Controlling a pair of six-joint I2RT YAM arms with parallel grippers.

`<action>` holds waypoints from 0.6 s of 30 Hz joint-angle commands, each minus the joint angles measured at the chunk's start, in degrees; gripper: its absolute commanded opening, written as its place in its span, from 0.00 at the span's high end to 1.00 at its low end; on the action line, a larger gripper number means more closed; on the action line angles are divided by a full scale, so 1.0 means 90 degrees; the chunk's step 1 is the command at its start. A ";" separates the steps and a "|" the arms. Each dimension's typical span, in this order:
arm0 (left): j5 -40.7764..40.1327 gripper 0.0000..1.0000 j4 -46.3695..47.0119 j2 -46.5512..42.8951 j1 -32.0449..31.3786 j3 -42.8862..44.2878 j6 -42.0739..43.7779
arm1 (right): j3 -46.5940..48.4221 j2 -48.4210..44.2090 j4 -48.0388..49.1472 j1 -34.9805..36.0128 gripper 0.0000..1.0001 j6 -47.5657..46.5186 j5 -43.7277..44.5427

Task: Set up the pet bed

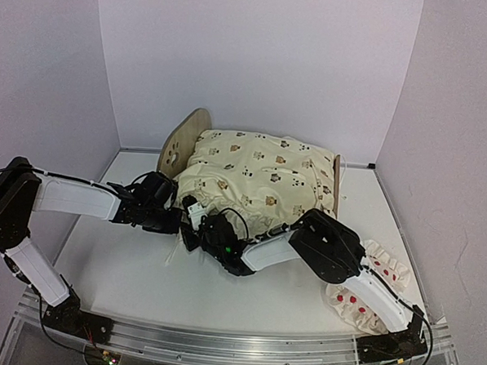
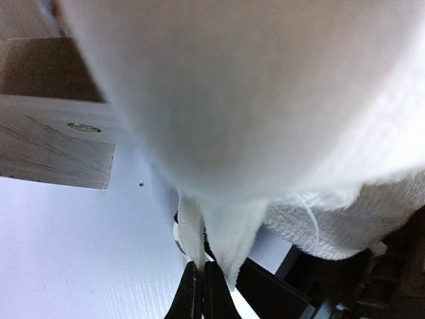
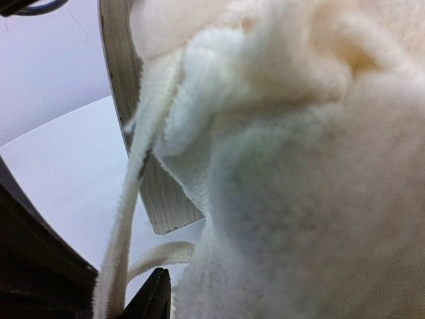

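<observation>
Within white walls [image 1: 258,61], on the white table [image 1: 125,266]: cream animal-print cushion [image 1: 260,179] heaped over the pet bed [image 1: 180,149] at the far middle. Left arm [image 1: 71,196] and right arm [image 1: 322,244] stretched low over the tabletop, wrists meeting at the cushion's near left corner. Left gripper [image 2: 201,269] pressed together on a fold of cushion edge; right gripper [image 3: 129,299] closing around the cushion's thin tie strap, just beside a plywood end board [image 3: 123,100].

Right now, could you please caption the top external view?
Left gripper and right gripper meet at the cream cushion atop the pet bed, dotted pillow aside.
</observation>
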 commanded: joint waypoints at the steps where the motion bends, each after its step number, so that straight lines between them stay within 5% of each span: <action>1: 0.0354 1.00 0.0130 -0.0163 -0.0076 0.0421 0.0136 | 0.0522 0.0312 0.0278 -0.0144 0.62 -0.0100 0.0295; 18: 0.0202 1.00 -0.0028 -0.0176 -0.0076 0.0504 0.0125 | 0.0307 0.0181 0.0611 -0.0153 1.00 -0.0503 -0.0014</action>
